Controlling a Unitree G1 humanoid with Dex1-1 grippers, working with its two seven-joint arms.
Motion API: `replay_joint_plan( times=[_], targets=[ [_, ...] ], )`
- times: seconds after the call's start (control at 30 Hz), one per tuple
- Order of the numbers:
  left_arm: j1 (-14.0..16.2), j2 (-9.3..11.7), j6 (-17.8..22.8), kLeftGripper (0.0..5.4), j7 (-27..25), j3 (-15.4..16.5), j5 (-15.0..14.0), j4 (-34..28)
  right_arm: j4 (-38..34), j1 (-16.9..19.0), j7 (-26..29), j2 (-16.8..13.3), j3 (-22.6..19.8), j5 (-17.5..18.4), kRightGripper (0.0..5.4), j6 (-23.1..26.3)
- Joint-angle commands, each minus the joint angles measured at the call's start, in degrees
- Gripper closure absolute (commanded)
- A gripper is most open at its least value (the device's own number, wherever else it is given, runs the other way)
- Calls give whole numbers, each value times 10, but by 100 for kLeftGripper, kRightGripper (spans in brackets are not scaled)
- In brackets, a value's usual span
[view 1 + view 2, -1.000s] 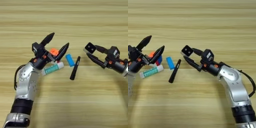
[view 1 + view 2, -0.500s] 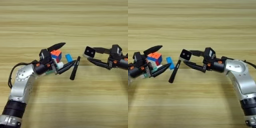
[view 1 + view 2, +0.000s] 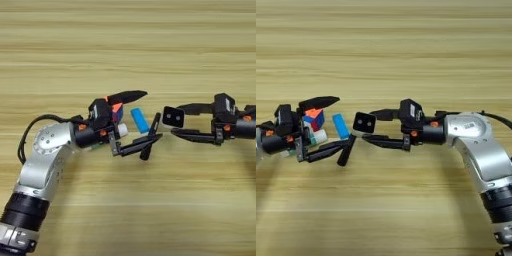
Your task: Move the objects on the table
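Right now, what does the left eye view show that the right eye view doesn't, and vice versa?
Left eye view only: the left arm's silver forearm and elbow, down to the bottom edge.
Right eye view only: the right arm's silver forearm, down to the bottom right corner.
Both: left gripper open above the cube, glue stick, blue block, marker, and right gripper with the black block at its tips.

text: none legible | labels: none | numbers: none | signs: none
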Motion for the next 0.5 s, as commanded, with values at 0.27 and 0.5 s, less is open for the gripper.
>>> replay_joint_plan(
  times=[0.27,0.5],
  targets=[
    [-6,5,34,0,-15,-10,-6,-23,-34,-15,32,-19,9,5,293,27],
    [-9,4,37,0,-19,-25,3,-18,-49,-21,41,-21,10,5,293,42]
  ],
)
